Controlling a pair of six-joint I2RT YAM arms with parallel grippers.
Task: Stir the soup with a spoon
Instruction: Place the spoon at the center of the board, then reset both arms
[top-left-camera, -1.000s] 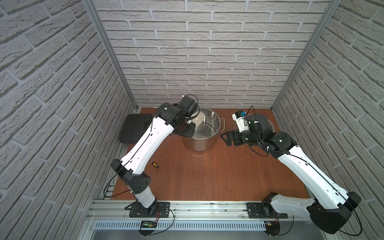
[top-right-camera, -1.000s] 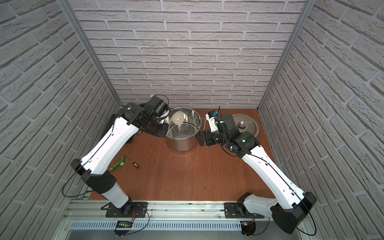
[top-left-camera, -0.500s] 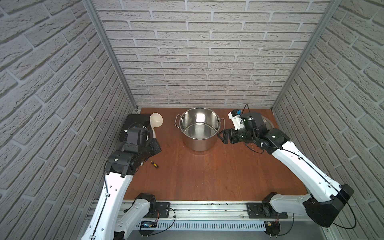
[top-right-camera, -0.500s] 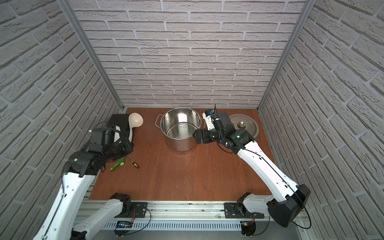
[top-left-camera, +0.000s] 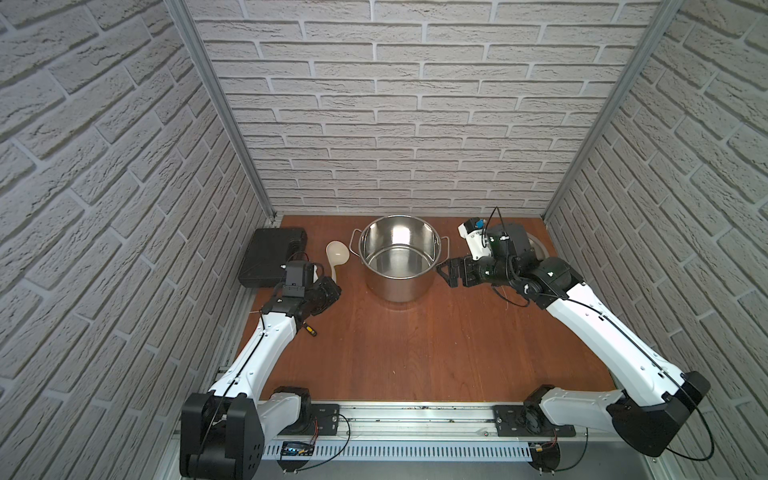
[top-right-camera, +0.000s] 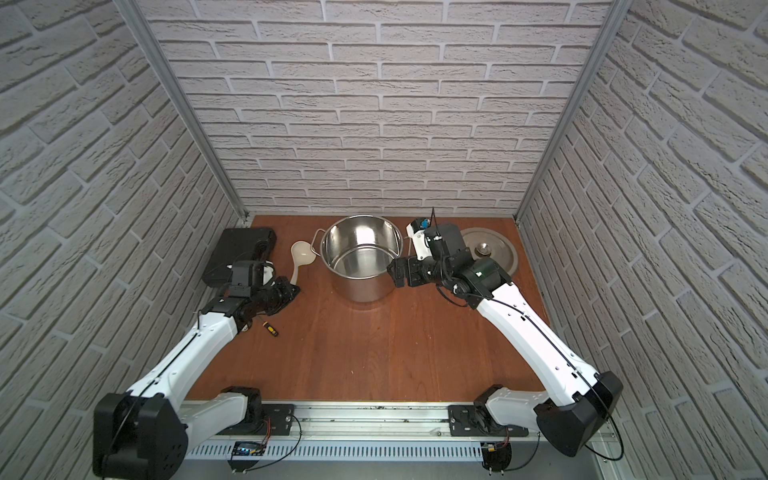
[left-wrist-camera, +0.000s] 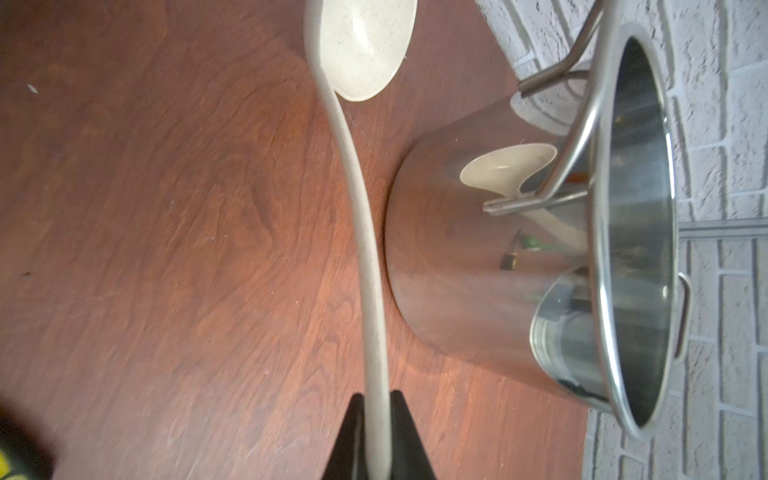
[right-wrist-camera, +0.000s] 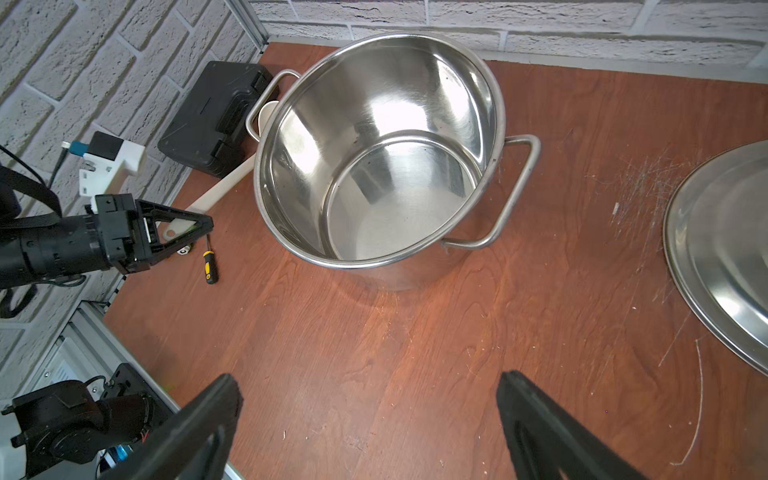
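The cream spoon (top-left-camera: 336, 252) lies left of the steel pot (top-left-camera: 399, 286). Its bowl is towards the back wall, close to the pot's left handle. My left gripper (top-left-camera: 328, 291) is shut on the far end of the handle. The left wrist view shows the slim handle (left-wrist-camera: 365, 249) pinched between the black fingertips (left-wrist-camera: 399, 419). My right gripper (top-left-camera: 451, 272) hangs open just right of the pot. In the right wrist view its fingers (right-wrist-camera: 224, 399) stand wide apart over bare wood. No soup shows; the pot's inside (right-wrist-camera: 382, 166) is bare shiny steel.
A black case (top-left-camera: 270, 257) sits in the back left corner. A small yellow-and-black screwdriver (top-left-camera: 309, 329) lies on the wood beside my left forearm. The steel lid (top-right-camera: 494, 249) lies behind my right wrist near the right wall. Brick walls close off three sides.
My left arm drew the spoon away from the pot's rim to the left side of the table, then brought it back closer to the pot. The right gripper stayed open beside the pot.
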